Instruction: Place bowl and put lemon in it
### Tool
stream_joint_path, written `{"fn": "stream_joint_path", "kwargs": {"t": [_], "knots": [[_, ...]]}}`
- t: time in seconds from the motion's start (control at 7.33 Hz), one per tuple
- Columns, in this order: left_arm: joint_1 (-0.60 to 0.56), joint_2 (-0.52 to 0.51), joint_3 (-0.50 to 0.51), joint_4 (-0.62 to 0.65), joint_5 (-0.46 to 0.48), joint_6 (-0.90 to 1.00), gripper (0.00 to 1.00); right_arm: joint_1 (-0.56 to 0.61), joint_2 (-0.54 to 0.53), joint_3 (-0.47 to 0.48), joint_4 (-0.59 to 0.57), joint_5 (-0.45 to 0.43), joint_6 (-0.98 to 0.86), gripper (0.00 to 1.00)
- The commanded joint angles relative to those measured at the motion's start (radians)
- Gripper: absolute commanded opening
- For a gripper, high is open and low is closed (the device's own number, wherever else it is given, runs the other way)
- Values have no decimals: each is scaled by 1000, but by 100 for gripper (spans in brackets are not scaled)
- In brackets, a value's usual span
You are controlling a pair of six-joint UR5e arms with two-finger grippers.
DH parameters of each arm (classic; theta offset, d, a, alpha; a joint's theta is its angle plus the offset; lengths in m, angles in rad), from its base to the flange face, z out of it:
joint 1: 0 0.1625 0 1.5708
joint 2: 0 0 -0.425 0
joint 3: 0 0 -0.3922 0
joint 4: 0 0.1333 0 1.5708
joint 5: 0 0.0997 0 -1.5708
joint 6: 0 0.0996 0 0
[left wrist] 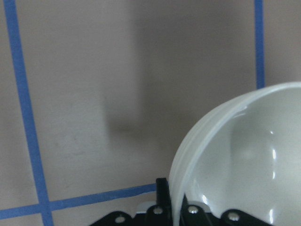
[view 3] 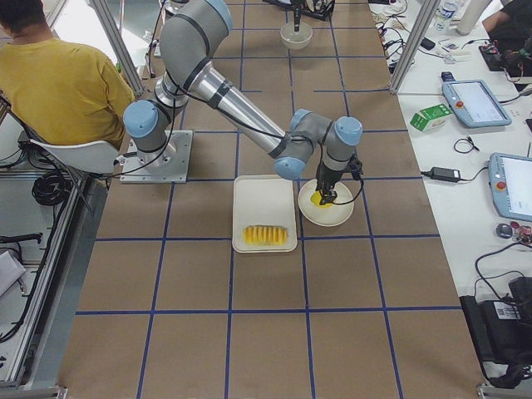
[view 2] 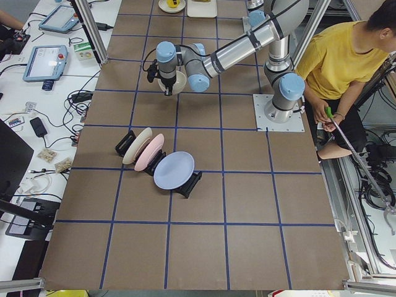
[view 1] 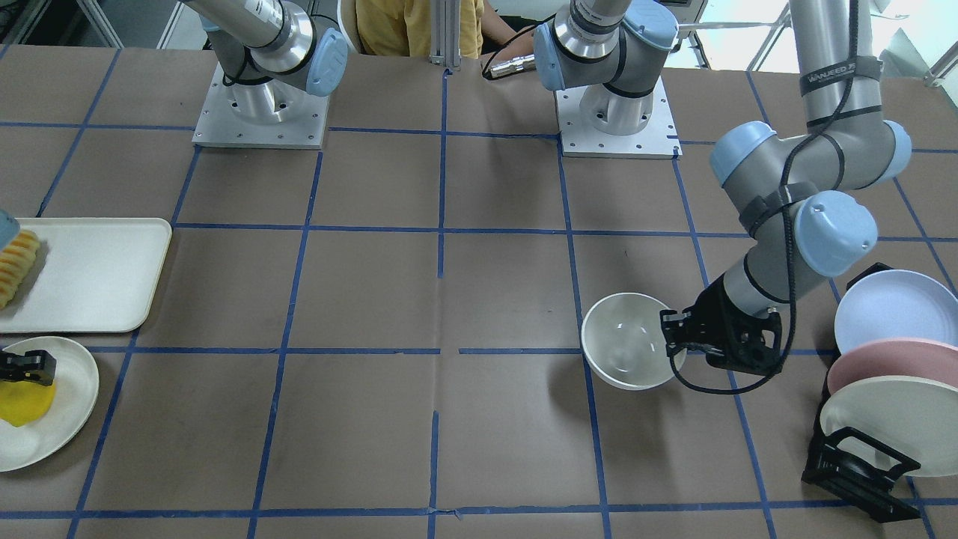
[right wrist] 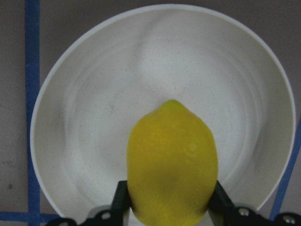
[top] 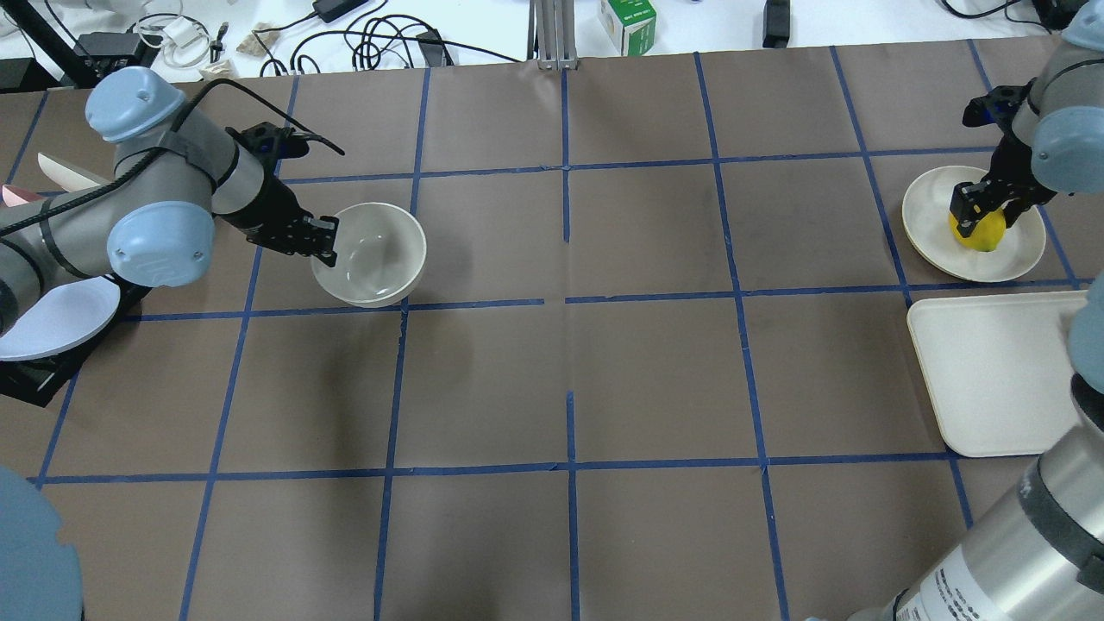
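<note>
The off-white bowl (top: 371,254) is held by its rim in my left gripper (top: 323,241), left of the table's centre and tilted a little. Its shadow lies offset on the paper. The left wrist view shows the bowl (left wrist: 244,155) with one finger on each side of the rim. The yellow lemon (top: 981,235) is over the flat off-white plate (top: 927,220) at the far right. My right gripper (top: 979,207) is shut on it, with the fingers against both sides of the lemon (right wrist: 171,160). I cannot tell whether the lemon touches the plate (right wrist: 94,117).
A white tray (view 1: 97,277) with a ridged yellow bread roll (view 1: 16,266) lies beside the flat plate. A black rack of pastel plates (view 1: 891,374) stands close behind my left arm. Both arm bases (view 1: 258,112) are at the robot's side of the table.
</note>
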Motion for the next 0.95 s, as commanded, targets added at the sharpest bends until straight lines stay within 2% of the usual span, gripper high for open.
{"fn": "stream_joint_path", "kwargs": {"t": [0.0,0.14,0.27,0.55,0.68,0.82], "knots": [[-164,-23,0,24,-55,-181,0,8,-79,0,76,8,11,0],[-241,-50,-6,147,-67,-314,0,14,-119,3,147,20,14,0],[-288,-72,-6,197,-67,-399,0,35,-156,5,204,52,66,0],[-350,-102,-13,208,-59,-468,0,139,-216,5,299,67,256,0],[-356,-113,-13,208,-56,-473,7,200,-235,5,322,82,327,0],[-356,-127,-13,206,-53,-476,36,259,-245,5,326,105,397,0]]}}
